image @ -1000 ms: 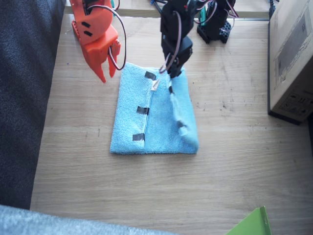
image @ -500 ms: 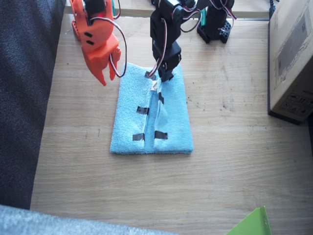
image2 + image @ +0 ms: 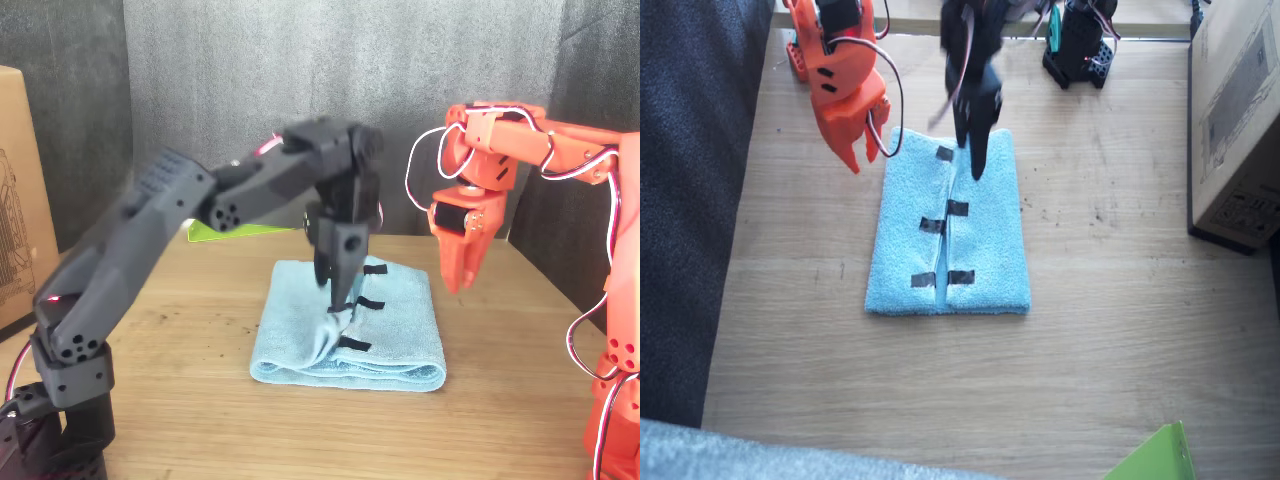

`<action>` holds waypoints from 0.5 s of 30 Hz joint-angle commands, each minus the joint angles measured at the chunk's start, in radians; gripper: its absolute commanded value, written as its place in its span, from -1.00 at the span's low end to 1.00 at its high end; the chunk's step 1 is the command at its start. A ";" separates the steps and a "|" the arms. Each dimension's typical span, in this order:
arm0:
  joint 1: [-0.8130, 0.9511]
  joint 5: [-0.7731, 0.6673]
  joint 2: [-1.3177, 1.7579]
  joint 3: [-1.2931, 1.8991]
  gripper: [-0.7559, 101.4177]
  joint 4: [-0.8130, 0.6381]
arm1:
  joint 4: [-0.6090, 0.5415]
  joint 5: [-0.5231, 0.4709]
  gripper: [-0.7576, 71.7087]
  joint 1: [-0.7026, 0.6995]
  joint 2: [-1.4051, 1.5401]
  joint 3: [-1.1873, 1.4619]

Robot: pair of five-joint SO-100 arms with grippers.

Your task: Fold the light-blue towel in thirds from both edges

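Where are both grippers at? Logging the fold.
Left gripper: empty, open or shut unclear, above the light-blue towel.
Right gripper: open, empty.

Left tool (image 3: 338, 285) pinches folded light-blue towel (image 3: 400, 330).

Motion blur hides how the left tool (image 3: 975, 135) stands.

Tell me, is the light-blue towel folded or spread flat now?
Folded. Both flaps of the towel lie over its middle, and their black tape strips meet along a centre seam. The front view shows doubled layers at its near edge.
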 commanded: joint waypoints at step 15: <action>0.670 -0.179 1.091 1.209 -0.99 -0.563 | -0.298 0.026 -0.98 -0.146 0.499 0.454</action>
